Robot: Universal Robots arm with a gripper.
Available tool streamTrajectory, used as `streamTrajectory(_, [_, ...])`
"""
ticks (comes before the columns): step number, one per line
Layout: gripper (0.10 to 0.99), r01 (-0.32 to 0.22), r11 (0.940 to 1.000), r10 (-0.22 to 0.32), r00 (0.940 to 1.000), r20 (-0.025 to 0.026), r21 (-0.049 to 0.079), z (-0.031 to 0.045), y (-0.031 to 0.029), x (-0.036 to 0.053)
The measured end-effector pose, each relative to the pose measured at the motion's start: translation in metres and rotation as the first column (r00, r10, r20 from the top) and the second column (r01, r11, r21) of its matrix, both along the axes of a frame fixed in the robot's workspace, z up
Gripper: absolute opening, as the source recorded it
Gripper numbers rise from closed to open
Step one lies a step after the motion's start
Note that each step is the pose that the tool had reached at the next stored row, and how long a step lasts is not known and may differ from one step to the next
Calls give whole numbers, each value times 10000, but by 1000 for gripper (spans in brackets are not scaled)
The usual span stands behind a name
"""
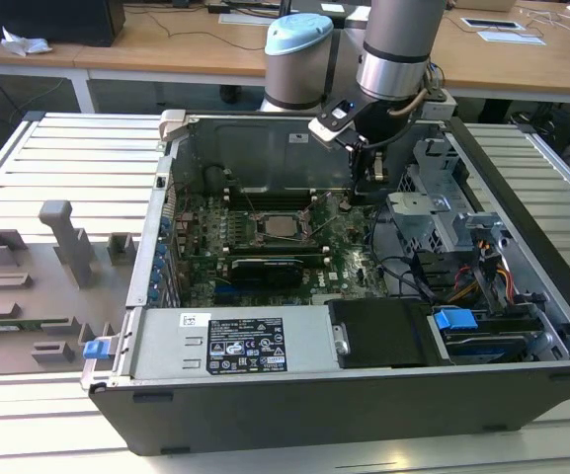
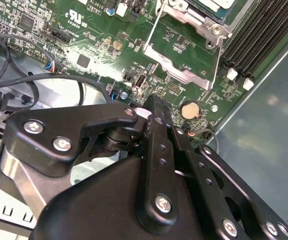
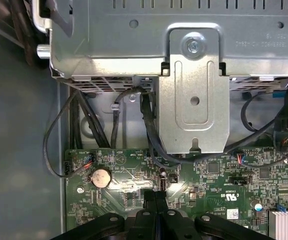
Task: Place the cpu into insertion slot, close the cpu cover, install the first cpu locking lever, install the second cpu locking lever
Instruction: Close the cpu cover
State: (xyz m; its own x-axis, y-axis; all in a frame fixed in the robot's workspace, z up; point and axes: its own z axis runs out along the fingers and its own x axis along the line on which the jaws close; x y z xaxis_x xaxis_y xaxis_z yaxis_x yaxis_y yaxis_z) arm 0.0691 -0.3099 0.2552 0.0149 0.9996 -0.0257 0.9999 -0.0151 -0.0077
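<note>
Arm: reaching down from the back into the open computer case [image 1: 364,415], with the jaws low over the green board [image 3: 208,185].
Jaws: pinched right together, fingertips [image 3: 151,200] meeting with nothing between them. They're empty.
Beside the jaws: a coin battery [image 3: 101,177] sits on the board just off the tips, clear of them, and shows in both wrist views.
Beyond the jaws: a silver drive bracket [image 3: 193,90], with black cables [image 3: 148,132] looping out from under it onto the board.
Chip [image 1: 285,225]: silver top up, lying in the socket, well apart from the jaws and off to the exterior view's left of them.
Socket [image 1: 262,229]: square, metal-bordered, out in the middle of the board, nowhere near the tips.
Cover [image 2: 176,70]: in the second wrist view its silver frame edge is the part of the socket nearest the jaws. I can't tell whether it lies flat or stands lifted.
Levers [image 2: 152,31]: thin wires running along the frame's sides. I can't tell if they're latched.
Memory slots [image 2: 263,35]: long dark rows along the back and front sides of the socket.
Black card [image 1: 265,269]: long, lying past the socket and away from the jaws.
Desk [image 1: 47,158]: slatted and pale, carrying the case, with grey blocks [image 1: 67,242] well away from the jaws.
</note>
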Motion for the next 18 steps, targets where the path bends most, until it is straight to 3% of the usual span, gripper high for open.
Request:
streamTrajectory(10, [106, 0, 10000, 0, 10000, 0, 0, -59, 0, 0])
streamTrajectory(18, [106, 0, 10000, 0, 10000, 0, 0, -152, 0, 0])
